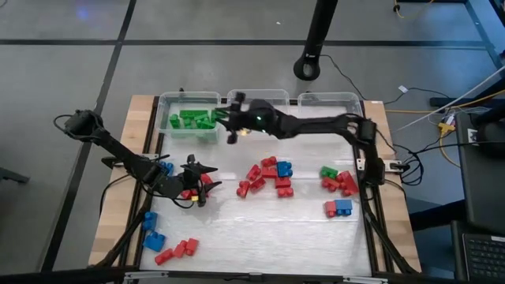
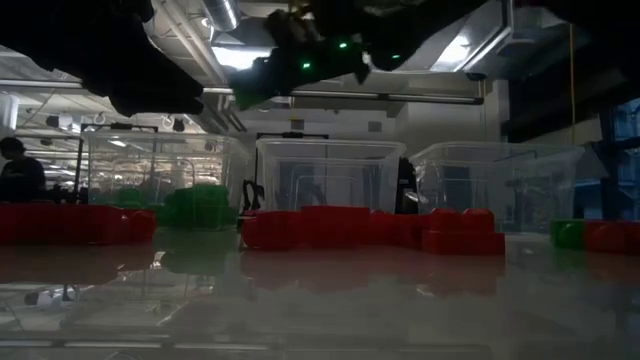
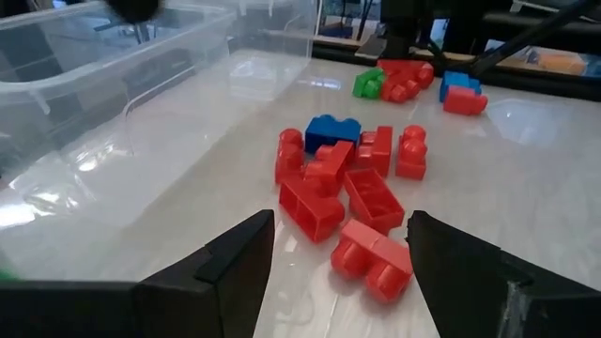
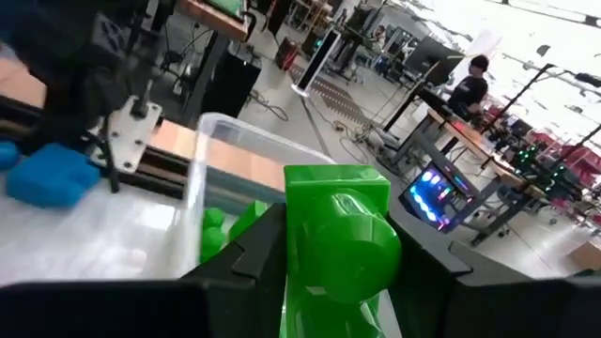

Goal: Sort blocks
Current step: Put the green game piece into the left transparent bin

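Right claw (image 4: 340, 282) clamps a green block (image 4: 340, 239) over the bin of greens (image 1: 167, 102). I'm holding the left claw (image 3: 333, 258) wide above red blocks (image 3: 352, 202) on the surface. They're probably light, rigid and slick; grip the flat sides, not the studs.

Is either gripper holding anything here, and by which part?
The right gripper clamps a green studded plastic brick by its two sides; the left gripper is open, empty.

Green blocks (image 1: 192, 120) fill a clear bin (image 1: 167, 101); red blocks (image 1: 264, 178) and blue blocks (image 1: 151, 229) dot the table.
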You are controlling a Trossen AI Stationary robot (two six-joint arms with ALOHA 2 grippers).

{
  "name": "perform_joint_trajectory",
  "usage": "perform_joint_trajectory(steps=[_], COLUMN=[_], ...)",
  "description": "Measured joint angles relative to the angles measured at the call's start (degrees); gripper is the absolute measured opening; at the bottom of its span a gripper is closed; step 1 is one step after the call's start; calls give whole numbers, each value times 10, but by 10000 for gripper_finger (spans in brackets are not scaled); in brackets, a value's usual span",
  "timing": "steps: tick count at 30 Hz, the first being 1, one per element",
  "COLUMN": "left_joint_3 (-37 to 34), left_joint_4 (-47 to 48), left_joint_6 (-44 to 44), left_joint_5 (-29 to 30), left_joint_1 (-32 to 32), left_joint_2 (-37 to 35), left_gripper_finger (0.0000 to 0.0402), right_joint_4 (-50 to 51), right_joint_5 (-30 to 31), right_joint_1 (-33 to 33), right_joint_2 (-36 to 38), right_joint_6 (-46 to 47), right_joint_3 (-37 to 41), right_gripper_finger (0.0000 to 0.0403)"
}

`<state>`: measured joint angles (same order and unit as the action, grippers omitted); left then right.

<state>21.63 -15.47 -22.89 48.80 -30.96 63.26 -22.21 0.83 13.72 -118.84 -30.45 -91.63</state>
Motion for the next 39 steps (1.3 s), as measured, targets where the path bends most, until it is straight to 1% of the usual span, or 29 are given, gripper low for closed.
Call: perform_joint_trajectory(steps=[5,9,11,14,21,24,26,29,33,36,39], left_joint_3=[0,0,0,0,0,0,0,0,0,0,0], left_joint_4=[-1,16,16,18,16,16,16,16,16,17,15], left_joint_6=[-5,-27,-36,-40,-45,-45,-43,-47,-47,-47,-47], left_joint_5=[0,-5,-5,-9,-12,-13,-13,-13,-13,-13,-13], left_joint_1=[0,-1,-1,-1,-5,-8,-8,-9,-9,-9,-9], left_joint_2=[0,0,1,3,3,3,3,3,3,3,3], left_gripper_finger=[230,230,230,230,230,230,230,230,230,230,230], right_joint_4=[32,28,28,29,69,94,129,205,300,388,497], right_joint_5=[-11,-14,-9,-4,0,1,-5,-20,-21,-5,36], right_joint_1=[20,27,25,24,25,24,24,20,4,-27,-63], right_joint_2=[-70,-107,-117,-123,-119,-106,-88,-49,18,66,108], right_joint_6=[1,2,2,2,-3,-17,-21,-29,-27,-53,-67], right_joint_3=[-108,-152,-164,-169,-169,-169,-169,-169,-169,-169,-169], right_gripper_finger=[143,143,151,180,275,301,311,318,318,318,318])
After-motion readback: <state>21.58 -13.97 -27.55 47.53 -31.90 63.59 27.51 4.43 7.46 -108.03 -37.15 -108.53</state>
